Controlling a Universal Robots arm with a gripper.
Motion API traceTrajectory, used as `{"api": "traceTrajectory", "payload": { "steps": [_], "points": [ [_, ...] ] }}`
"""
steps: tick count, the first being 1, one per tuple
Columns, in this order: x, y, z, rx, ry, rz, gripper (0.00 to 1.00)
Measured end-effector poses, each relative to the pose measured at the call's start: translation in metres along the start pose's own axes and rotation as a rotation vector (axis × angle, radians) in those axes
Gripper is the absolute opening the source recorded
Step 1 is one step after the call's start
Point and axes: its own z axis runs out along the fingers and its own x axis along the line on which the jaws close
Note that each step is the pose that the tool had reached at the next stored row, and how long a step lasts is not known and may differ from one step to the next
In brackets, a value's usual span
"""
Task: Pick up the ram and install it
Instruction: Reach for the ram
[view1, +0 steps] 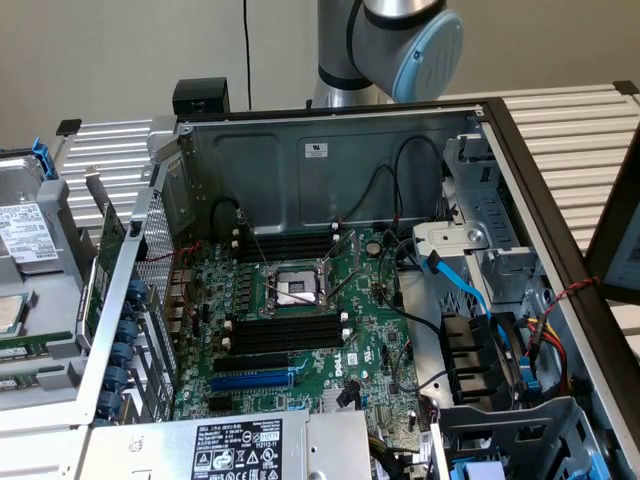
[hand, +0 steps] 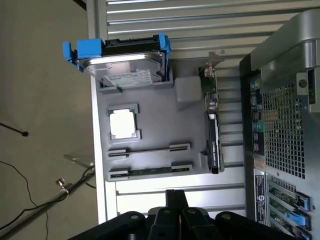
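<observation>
Hovering well above the tray (hand: 150, 115) on the counter (hand: 200, 30), with jaws pressed together and gripping nothing. Judged as the approach: lining up over the ram (hand: 150, 171). Seen in the wrist view as a thin green strip lying on edge between two grey end blocks, in the tray's holder nearest the jaws, untouched. Beyond it, a second holder (hand: 150, 149), impossible to tell whether filled; then the CPU (hand: 122, 122); then the drive (hand: 125, 65) in a blue caddy. Along the tray's side toward the case (hand: 285, 100), a card (hand: 212, 120) standing on edge.

To do this well: part the jaws before going down, just wide enough to straddle the stick's thickness, so as not to foul the second holder. Turn the wrist to close across the thin faces, never along the length. Aim mid-length, clear of both end blocks, for a balanced hold without tilt. Descend straight and slowly, stopping short of the tray floor. Clamp lightly on the upper edge, sparing the chips. Mind the card close by while swinging in.

Inside the case, in the exterior view: long black slots (view1: 285, 332) with white clips on either side of the socket (view1: 290, 288), apparently bare, and a blue slot (view1: 250, 381) nearer the camera. No stick seated there, so far as can be made out.
</observation>
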Motion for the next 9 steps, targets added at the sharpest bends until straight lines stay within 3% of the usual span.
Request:
{"api": "traceTrajectory", "payload": {
  "steps": [6, 9],
  "points": [
    [0.019, 0.0009, 0.0017, 0.0008, -0.0001, 0.0, 0.11],
    [0.025, 0.0074, 0.0024, 0.0047, -0.0005, 0.0, 0.11]
  ]
}}
